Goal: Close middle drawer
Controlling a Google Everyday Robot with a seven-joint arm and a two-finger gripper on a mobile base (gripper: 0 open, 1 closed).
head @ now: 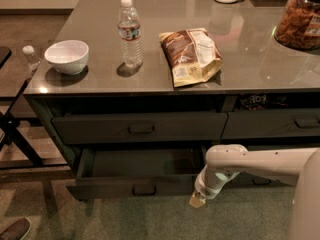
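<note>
the gripper (198,199) sits at 3 o'clock of the open middle drawer (125,186); wide or narrow, i cannot tell; pushing there could twist and jam it.

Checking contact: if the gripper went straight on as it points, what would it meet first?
Probably the carpet: the gripper, at the right front corner of the middle drawer, points down-left. Depth unclear; it may graze the drawer front first.

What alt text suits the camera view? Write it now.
The wide dark grey-green middle drawer stands open below a grey countertop, the white robot arm's hand beside its front's right end. On top sit a white bowl, clear water bottle and brown snack bag.
</note>
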